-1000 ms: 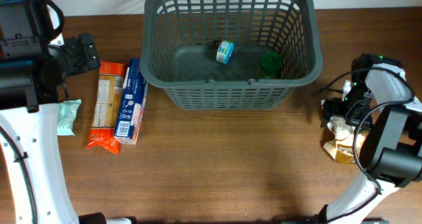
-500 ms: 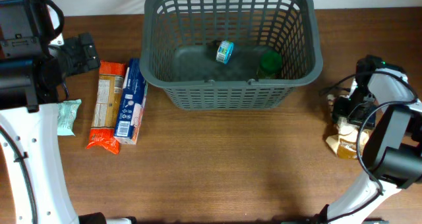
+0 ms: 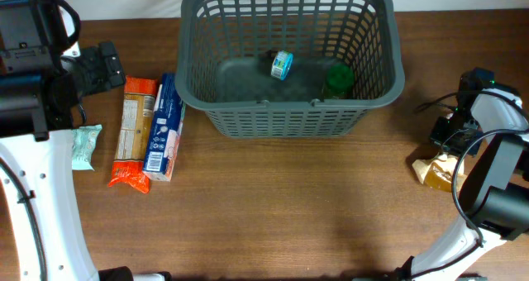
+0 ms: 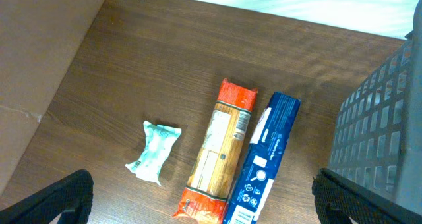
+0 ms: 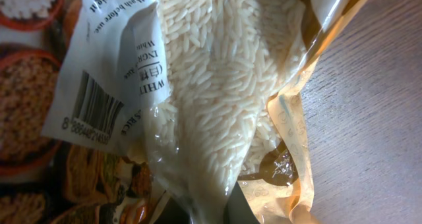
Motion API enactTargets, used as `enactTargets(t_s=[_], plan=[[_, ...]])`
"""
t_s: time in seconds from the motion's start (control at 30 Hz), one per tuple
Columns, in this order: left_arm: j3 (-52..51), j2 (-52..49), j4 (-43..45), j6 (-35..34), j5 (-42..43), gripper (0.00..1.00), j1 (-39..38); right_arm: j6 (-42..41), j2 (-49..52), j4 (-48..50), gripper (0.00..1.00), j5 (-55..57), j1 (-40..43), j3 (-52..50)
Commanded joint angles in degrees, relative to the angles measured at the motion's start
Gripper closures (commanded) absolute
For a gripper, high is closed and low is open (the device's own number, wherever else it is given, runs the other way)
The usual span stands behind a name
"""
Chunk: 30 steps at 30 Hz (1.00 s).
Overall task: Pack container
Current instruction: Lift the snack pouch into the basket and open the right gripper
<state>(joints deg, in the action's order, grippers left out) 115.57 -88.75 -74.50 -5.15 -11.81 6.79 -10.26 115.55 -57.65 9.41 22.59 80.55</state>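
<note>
Your left end effector (image 3: 99,64) hung with its jaws wide apart, left of the container (image 3: 293,120), which stood at the far middle of the table (image 3: 289,215). Your right end effector (image 3: 445,142) was clamped on the rice bag (image 5: 217,85).

Both arms have smooth white links and black joint housings. The left arm (image 3: 37,182) carries a big black block at the wrist, and the left gripper (image 3: 110,64) is black, with matte, grainy fingers (image 4: 59,197). On the right arm (image 3: 500,107) thin black cables (image 3: 431,106) hang loose and a small green light (image 3: 489,83) glows.
</note>
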Motion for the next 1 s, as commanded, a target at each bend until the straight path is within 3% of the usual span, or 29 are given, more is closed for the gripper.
enactTargets(t_s=[0.0, 0.23, 0.5, 0.73, 0.97], plan=[[0.0, -0.4, -0.1, 0.9, 0.4, 0.01, 0.2, -2.3, 0.0, 0.8, 0.96, -3.2, 0.4, -0.2], [0.0, -0.4, -0.1, 0.9, 0.4, 0.01, 0.2, -2.3, -2.6, -6.2, 0.96, -11.8, 0.4, 11.3], [0.0, -0.4, -0.1, 0.9, 0.4, 0.01, 0.2, -1.6, -8.7, -17.3, 0.96, -15.6, 0.2, 40.7], [0.0, -0.4, -0.1, 0.9, 0.4, 0.01, 0.2, 4.8, -12.6, -19.1, 0.96, -30.8, -2.7, 62.5], [0.0, -0.4, -0.1, 0.9, 0.4, 0.01, 0.2, 18.2, -13.8, -18.0, 0.96, -39.4, -15.6, 69.8]])
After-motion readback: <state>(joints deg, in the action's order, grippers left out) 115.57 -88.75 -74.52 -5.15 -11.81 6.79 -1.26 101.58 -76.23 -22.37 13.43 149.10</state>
